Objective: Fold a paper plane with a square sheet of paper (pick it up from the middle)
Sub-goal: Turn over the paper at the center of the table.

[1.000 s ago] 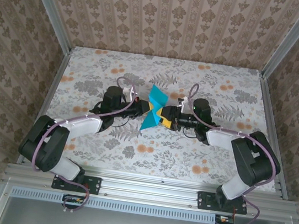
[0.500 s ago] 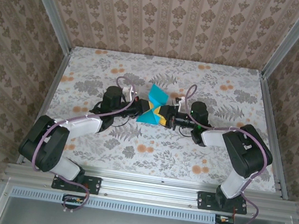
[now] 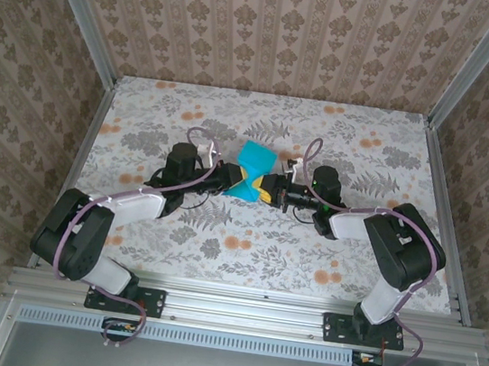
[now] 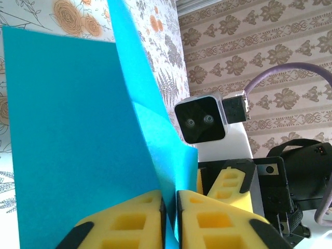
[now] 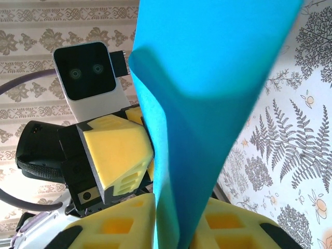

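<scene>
Left wrist: square sheet of paper pinched between left fingers.

Paper base, likely behind jaws.

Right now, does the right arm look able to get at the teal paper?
Probably yes: the right gripper is closing on the square sheet of paper, and the left gripper pinches it from the opposite side without blocking the way.

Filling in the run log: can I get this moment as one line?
paper sheet: teal-blue, creased, pinched from the left side | left gripper: shut on paper sheet | right gripper: closing on paper sheet
</scene>
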Robot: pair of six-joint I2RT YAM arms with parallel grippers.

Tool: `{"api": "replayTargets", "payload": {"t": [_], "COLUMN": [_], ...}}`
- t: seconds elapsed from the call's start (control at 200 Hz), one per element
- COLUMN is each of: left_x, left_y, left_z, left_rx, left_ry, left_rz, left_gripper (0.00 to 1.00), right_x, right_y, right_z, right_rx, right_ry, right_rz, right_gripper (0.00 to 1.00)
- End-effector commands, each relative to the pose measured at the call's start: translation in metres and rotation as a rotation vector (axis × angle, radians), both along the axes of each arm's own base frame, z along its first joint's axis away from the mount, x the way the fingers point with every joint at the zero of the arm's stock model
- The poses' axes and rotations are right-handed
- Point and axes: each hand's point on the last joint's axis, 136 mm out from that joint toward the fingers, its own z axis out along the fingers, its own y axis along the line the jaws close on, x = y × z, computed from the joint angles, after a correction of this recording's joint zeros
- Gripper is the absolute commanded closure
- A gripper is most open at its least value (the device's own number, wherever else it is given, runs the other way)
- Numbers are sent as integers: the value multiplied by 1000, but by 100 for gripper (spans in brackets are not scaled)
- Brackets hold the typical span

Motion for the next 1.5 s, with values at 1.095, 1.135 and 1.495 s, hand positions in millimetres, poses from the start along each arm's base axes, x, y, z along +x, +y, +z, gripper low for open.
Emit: {"api": "replayTargets", "payload": {"t": [1.095, 1.135, 1.495], "left_x": [-24, -25, -36], "left_y": [27, 28, 47], "left_z": [13, 12, -1], "left_rx": [181, 181, 178], "left_ry": [-92, -88, -43], "left_rz": [-84, -84, -64], "left_gripper": [19, 18, 18], "right_x": [-27, -26, -21], "right_y": [-203, -201, -111], "right_z": [-38, -43, -92], "right_rx": [-1946, -1975, -1814], "right_ry": [-55, -48, -91], "right_rz": [236, 256, 403], "right_gripper": [95, 93, 83]}}
